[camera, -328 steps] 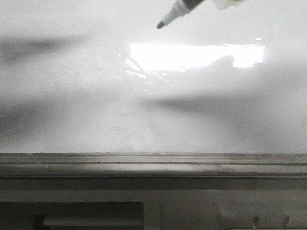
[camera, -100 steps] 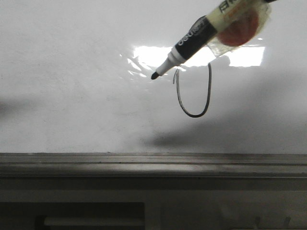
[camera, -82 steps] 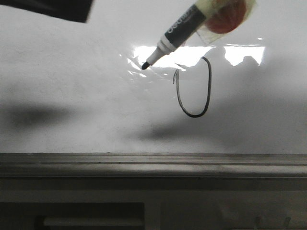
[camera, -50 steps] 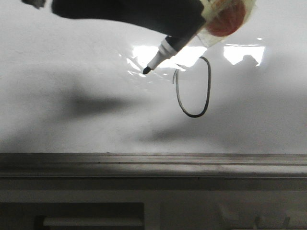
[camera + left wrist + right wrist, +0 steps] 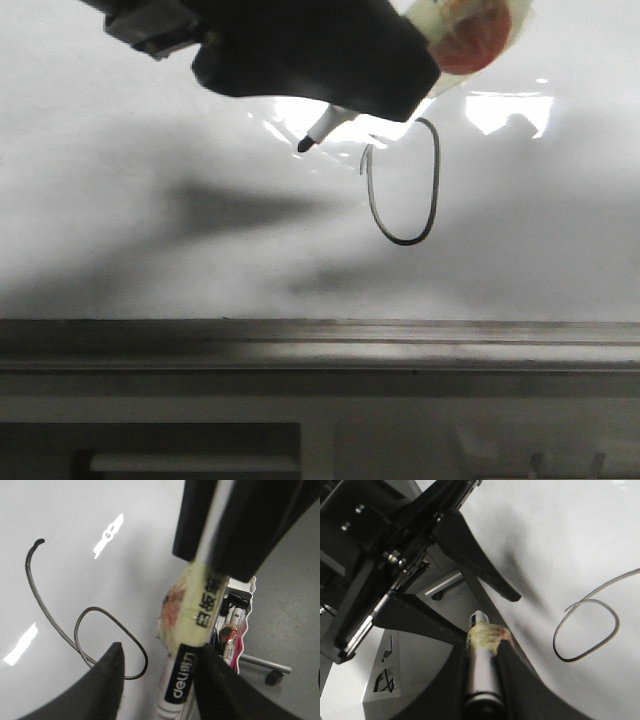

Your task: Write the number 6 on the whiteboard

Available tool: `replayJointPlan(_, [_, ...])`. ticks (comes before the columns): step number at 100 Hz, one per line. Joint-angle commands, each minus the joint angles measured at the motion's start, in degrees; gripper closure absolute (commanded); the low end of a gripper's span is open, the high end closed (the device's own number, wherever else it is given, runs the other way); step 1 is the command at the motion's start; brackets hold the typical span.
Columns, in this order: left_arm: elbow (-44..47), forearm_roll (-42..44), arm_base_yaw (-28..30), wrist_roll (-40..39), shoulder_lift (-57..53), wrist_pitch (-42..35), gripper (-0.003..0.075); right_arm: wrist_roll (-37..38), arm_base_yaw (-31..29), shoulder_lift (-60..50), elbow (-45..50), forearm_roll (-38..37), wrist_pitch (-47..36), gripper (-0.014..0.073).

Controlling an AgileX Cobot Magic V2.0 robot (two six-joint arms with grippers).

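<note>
Marker (image 5: 322,127) barrel hides behind spread left jaws; right jaws grip it; number 6 (image 5: 403,184) unclosed.

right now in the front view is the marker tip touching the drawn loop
No, the marker tip sits apart from the number 6, off to its left over bare whiteboard.

The number 6 (image 5: 404,185) on the whiteboard (image 5: 150,260)

We see a thin black line: a tall narrow loop, not fully closed, near the bright glare. The white board is glossy, with faint grey smudges.
</note>
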Motion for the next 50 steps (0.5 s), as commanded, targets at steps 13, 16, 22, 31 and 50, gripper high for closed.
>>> replayJointPlan(13, [-2.1, -0.2, -0.3, -0.1, -1.2, -3.7, 0.0652, -0.1, -0.3, -0.4, -2.0, 2.7, -1.1, 0.0638])
replayJointPlan(16, [-2.1, -0.2, -0.3, -0.1, -1.2, -3.7, 0.0705, -0.1, -0.3, -0.4, -2.0, 2.7, -1.1, 0.0636])
replayJointPlan(22, [-2.1, -0.2, -0.3, -0.1, -1.2, -3.7, 0.0740, -0.1, -0.3, -0.4, -2.0, 2.7, -0.4, 0.0620])
replayJointPlan(31, [-2.1, -0.2, -0.3, -0.2, -1.2, -3.8, 0.0741, -0.1, -0.3, -0.4, -2.0, 2.7, 0.7, 0.0505])
replayJointPlan(50, [-2.1, -0.7, 0.4, -1.3, -1.8, -5.0, 0.0741, -0.1, -0.5, -0.9, -2.0, 2.9, -1.9, 0.0137])
